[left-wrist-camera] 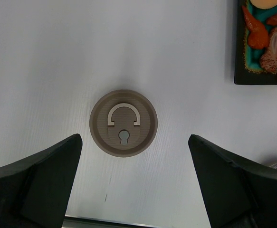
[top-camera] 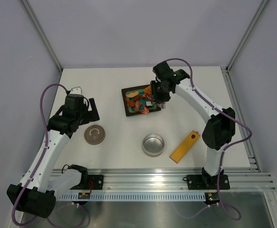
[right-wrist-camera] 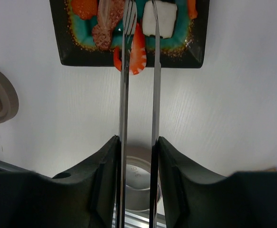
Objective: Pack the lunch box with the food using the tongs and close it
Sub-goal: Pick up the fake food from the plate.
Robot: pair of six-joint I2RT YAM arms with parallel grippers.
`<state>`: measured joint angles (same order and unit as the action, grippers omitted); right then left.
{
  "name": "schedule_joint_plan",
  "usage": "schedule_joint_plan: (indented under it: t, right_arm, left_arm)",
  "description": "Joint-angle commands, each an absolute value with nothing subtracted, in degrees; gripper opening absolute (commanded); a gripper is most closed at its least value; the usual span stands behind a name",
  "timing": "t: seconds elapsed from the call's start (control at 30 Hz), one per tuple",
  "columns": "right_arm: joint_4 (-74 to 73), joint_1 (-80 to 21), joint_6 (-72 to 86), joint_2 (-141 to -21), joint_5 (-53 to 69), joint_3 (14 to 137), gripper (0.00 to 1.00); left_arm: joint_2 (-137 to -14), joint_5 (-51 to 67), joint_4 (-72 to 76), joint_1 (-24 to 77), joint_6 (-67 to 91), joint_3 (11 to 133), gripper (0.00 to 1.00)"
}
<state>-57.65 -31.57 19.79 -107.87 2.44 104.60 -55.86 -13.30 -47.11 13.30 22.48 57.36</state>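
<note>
My right gripper (right-wrist-camera: 138,142) is shut on the slim silver tongs (right-wrist-camera: 124,95), pressing their two arms between its fingers. The tong tips reach over the black plate (right-wrist-camera: 62,47) of food. One tip lies by a red-and-white piece (right-wrist-camera: 137,52), the other at the edge of the white cube (right-wrist-camera: 163,16), with a narrow gap between them. From above, the right gripper (top-camera: 158,97) hangs at the plate's right edge. The round silver lunch box (top-camera: 153,144) stands open and empty nearer the arms. Its grey-brown lid (left-wrist-camera: 123,123) lies flat to the left. My left gripper (left-wrist-camera: 135,190) hovers open just short of the lid, holding nothing.
A long yellow-orange flat bar (top-camera: 185,146) lies right of the tin. The plate (top-camera: 127,110) sits mid-table, with orange, red and brown pieces (top-camera: 138,100) on it. An aluminium rail (top-camera: 143,178) runs along the near edge. Grey walls enclose the table.
</note>
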Motion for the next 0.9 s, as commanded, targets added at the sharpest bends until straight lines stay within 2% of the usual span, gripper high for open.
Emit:
schedule_joint_plan:
  t: [0.0,0.3,0.87]
  right_arm:
    - [-54.1,-32.0,20.8,-110.1,1.7,108.9,0.43]
    - [-54.4,-32.0,20.5,-117.2,2.2,115.3,0.44]
    - [-53.5,-32.0,21.5,-120.8,-1.3,115.3,0.47]
  left_arm:
    - [-54.7,-13.9,-46.6,13.3,22.7,58.4,0.99]
    - [-53.6,-14.2,-47.4,13.3,22.9,58.3,0.99]
    - [-52.9,-15.6,-48.0,13.3,23.0,57.4,0.99]
